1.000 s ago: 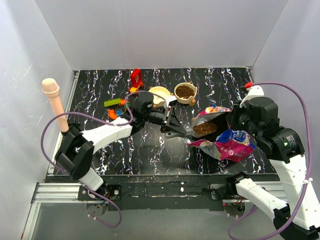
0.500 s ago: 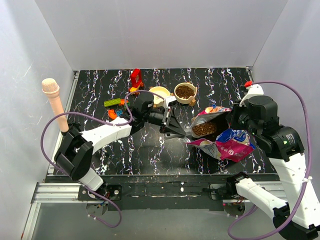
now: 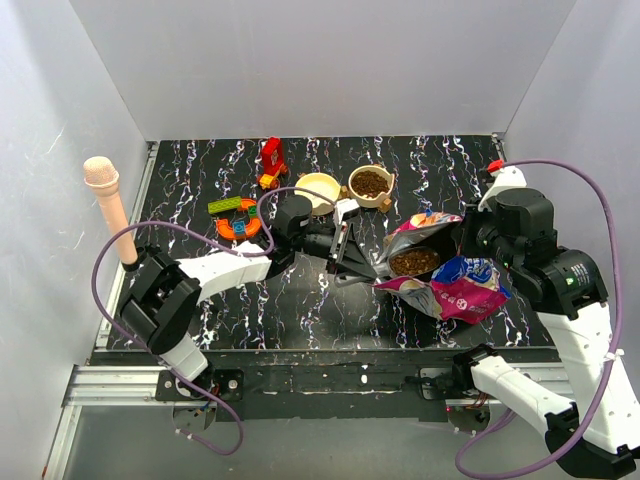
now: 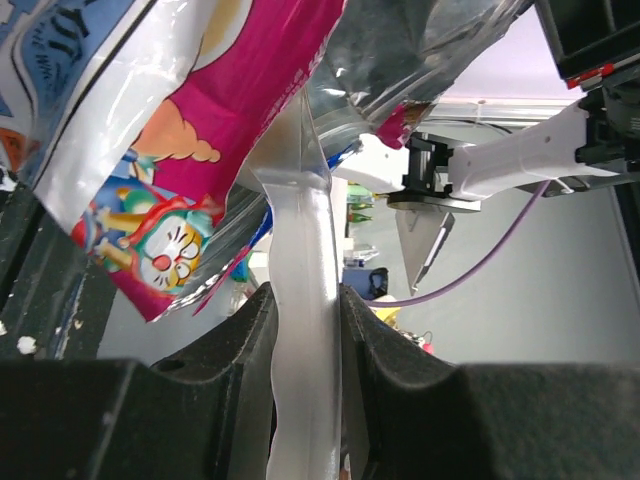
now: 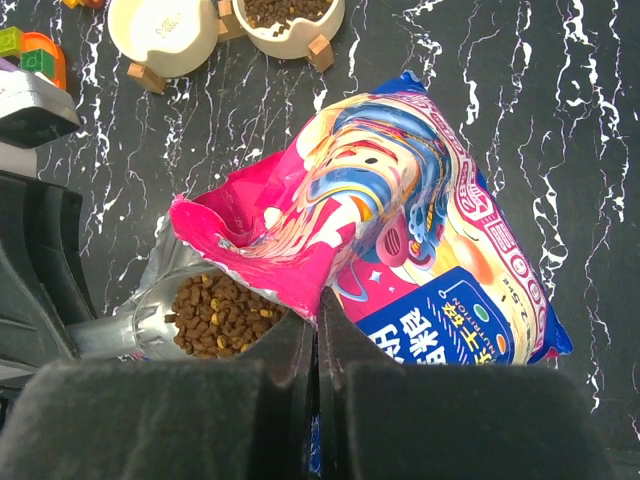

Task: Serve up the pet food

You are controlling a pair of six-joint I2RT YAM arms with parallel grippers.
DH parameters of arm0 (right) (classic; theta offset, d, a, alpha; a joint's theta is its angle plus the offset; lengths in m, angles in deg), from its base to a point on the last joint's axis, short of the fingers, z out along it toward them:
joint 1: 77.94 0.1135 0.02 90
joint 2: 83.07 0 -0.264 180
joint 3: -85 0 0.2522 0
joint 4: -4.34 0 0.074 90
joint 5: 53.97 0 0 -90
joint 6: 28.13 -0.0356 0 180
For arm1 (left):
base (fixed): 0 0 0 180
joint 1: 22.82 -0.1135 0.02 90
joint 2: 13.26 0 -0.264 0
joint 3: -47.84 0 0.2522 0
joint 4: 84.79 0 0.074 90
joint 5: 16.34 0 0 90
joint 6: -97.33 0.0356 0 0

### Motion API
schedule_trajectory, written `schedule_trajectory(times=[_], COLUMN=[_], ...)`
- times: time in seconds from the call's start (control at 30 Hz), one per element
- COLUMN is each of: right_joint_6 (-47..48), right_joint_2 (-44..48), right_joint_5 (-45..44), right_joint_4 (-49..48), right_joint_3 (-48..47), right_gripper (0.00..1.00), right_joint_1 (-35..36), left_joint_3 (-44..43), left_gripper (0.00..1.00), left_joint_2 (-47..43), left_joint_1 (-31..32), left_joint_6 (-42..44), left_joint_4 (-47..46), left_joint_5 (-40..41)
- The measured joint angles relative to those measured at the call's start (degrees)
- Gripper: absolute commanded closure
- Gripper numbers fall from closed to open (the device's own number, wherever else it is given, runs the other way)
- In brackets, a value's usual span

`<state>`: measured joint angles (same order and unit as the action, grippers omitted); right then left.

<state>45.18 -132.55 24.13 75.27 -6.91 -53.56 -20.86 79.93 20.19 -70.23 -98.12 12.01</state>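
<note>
- The bag (image 3: pixel 455 285), glossy magenta and blue with cartoon print, lies on the right half of the black marbled table (image 3: pixel 300 300), nearer the arms than the two bowls.
- Its mouth faces left and gapes open, with a heap of brown kibble (image 3: pixel 413 262) showing inside against the silver lining.
- The left gripper (image 3: pixel 372 268) reaches in from the left to the mouth's near-left rim.
- In the left wrist view the left gripper (image 4: pixel 305 320) has its fingers (image 4: pixel 250 345) drawn narrow, pinching the clear handle of a scoop (image 4: pixel 200 150) between them.
- The right gripper (image 3: pixel 462 247) sits at the right side of the mouth.
- In the right wrist view the right gripper (image 5: pixel 318 310) is pressed almost completely together on the magenta rim of the bag (image 5: pixel 420 230), just beside the exposed kibble (image 5: pixel 220 315).
- By the right grip alone the mouth is held open and lifted off the table.
- Behind the bag stand a cream empty bowl (image 3: pixel 318 188) and, touching its right side, a filled bowl (image 3: pixel 371 184) holding more brown pellets.
- Colourful toy blocks (image 3: pixel 238 218) are scattered left of the bowls, well apart from the bag.
- A peach-coloured post (image 3: pixel 110 205) stands tilted at the table's left edge.
</note>
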Motion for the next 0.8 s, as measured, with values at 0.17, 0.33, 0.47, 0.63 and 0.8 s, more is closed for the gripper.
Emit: schedule_trajectory(times=[0.17, 0.33, 0.47, 0.63, 0.8], right_joint_6=[0.13, 0.11, 0.09, -0.15, -1.42], right_joint_2=[0.07, 0.24, 0.39, 0.50, 0.52], right_joint_5=[0.02, 0.04, -0.04, -0.90, -3.06], right_joint_4=[0.15, 0.31, 0.37, 0.37, 0.37], right_joint_3=[-0.02, -0.02, 0.00, 0.04, 0.04], right_gripper=[0.99, 0.99, 0.99, 0.99, 0.99], right_joint_1=[-0.02, 0.00, 0.00, 0.00, 0.00], left_joint_3=[0.04, 0.15, 0.92, 2.97, 3.89], left_gripper=[1.00, 1.00, 1.00, 1.00, 1.00], left_joint_2=[-1.64, -3.30, -6.03, -10.62, -14.03], left_joint_1=[-0.96, -1.27, -1.60, -2.86, -3.50], left_joint_6=[2.73, 2.99, 3.02, 2.51, 2.54], left_joint_4=[3.10, 3.32, 3.63, 3.93, 5.88], left_joint_5=[-0.07, -0.44, -0.81, -2.08, -2.45])
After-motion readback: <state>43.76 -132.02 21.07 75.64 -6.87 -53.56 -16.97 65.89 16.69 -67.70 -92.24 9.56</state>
